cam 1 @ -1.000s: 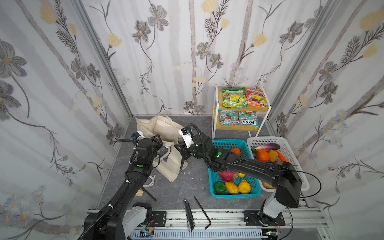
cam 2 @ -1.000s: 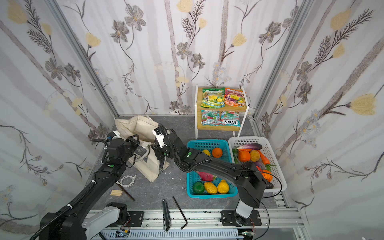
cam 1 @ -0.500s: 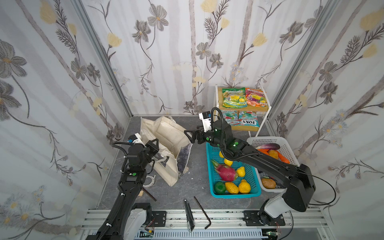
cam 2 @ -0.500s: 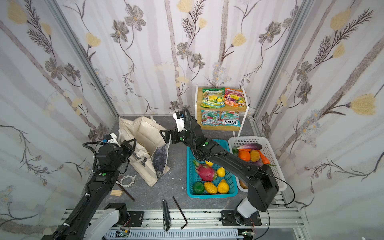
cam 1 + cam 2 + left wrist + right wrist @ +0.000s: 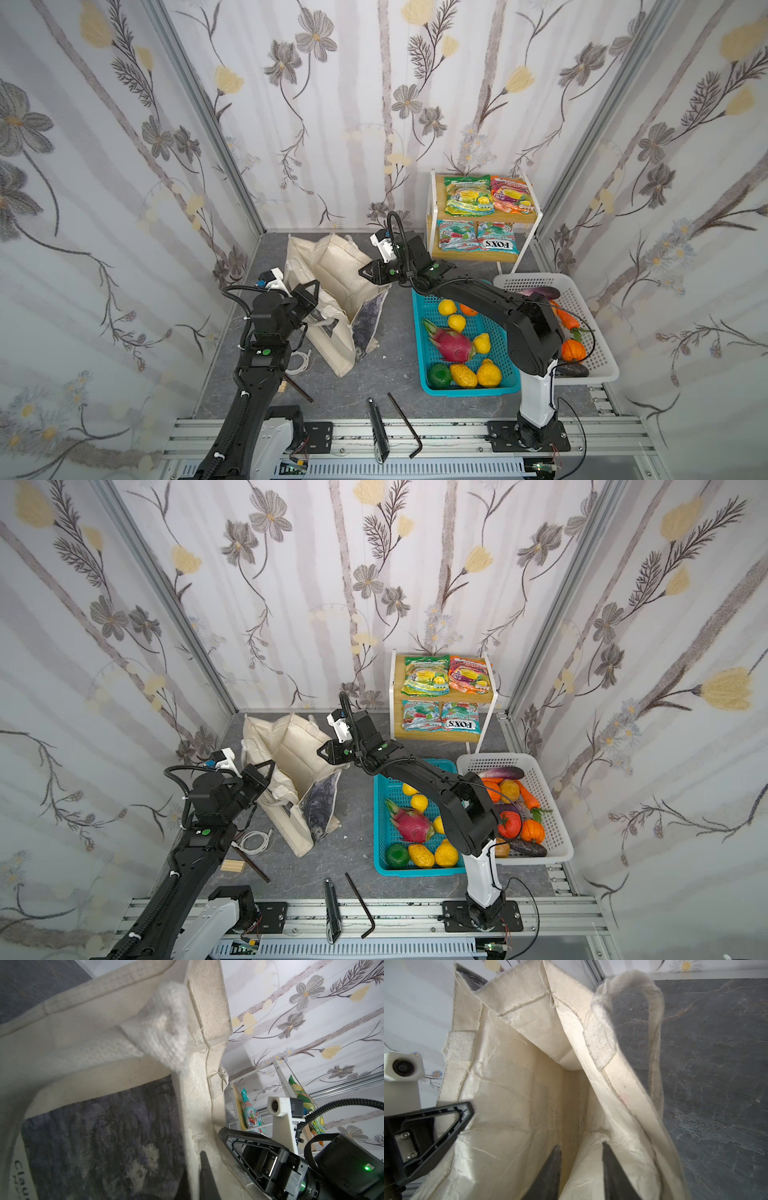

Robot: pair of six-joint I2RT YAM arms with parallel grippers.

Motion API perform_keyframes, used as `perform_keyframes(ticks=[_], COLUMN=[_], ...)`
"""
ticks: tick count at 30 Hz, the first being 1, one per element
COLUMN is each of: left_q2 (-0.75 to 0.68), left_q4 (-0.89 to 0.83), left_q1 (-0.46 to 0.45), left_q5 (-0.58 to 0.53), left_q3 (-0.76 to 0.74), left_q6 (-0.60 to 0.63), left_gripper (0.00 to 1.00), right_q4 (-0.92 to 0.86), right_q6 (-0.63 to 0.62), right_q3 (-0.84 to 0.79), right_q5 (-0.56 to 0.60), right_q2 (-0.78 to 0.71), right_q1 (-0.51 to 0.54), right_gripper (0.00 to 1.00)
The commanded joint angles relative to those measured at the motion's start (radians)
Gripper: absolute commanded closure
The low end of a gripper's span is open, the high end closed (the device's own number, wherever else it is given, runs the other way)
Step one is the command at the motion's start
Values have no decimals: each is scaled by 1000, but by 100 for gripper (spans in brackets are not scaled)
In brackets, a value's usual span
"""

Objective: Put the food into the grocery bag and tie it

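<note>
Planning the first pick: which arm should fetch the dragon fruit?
Likely right: right gripper is nearer the dragon fruit in the teal basket; left gripper holds the grocery bag by its rim.

I am seeing a cream bag [image 5: 332, 270] carrying dark grey-blue printed panels, a magenta dragon fruit [image 5: 451, 345] with green tips sitting in a teal basket [image 5: 469, 390], and grey-and-yellow flowers running over the pale striped walls [image 5: 374, 104].

Dark grey slate-look floor [image 5: 395, 332], pretty cluttered tbh. A cream bag [image 5: 332, 266] is stood on it at the back. A teal basket [image 5: 469, 390] and a white basket [image 5: 598, 377] are parked side by side, touching, with a small rack [image 5: 471, 254] set behind them. Up front, a hex key [image 5: 405, 419], a black tool [image 5: 376, 419], a cable [image 5: 300, 360], a wood block [image 5: 231, 865] and a thin stick [image 5: 300, 390] can be seen lying around.
</note>
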Motion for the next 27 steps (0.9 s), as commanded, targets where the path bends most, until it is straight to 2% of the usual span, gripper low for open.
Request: perform_keyframes(ticks=[1, 12, 13, 14, 15, 16, 17, 23, 27], left_q2=[-3, 70, 71, 70, 70, 70, 71, 73, 71], left_q4=[50, -103, -103, -103, -102, -99, -91, -7, 36], left_q1=[5, 22, 22, 23, 25, 28, 30, 38, 48], left_q5=[30, 51, 59, 62, 54, 43, 36, 69, 86], left_q3=[14, 188, 185, 174, 160, 143, 126, 60, 29], left_q6=[9, 156, 155, 152, 145, 139, 141, 133, 118], left_gripper=[100, 100, 100, 100, 100, 100, 100, 100, 100], right_q4=[10, -94, -62, -38, -29, -30, -14, 109, 202], right_q6=[8, -65, -52, -42, -33, -21, -1, 123, 213], right_q3=[-9, -184, -212, -226, -225, -215, -213, -108, -62], right_q5=[-10, 255, 247, 220, 188, 151, 120, -153, -233], right_q2=[-31, -309, -313, -305, -289, -266, -242, -36, 78], right_q1=[1, -12, -21, -27, -33, -39, -42, -43, -27], right_gripper=[100, 100, 82, 49, 28, 13, 2, 0, 2])
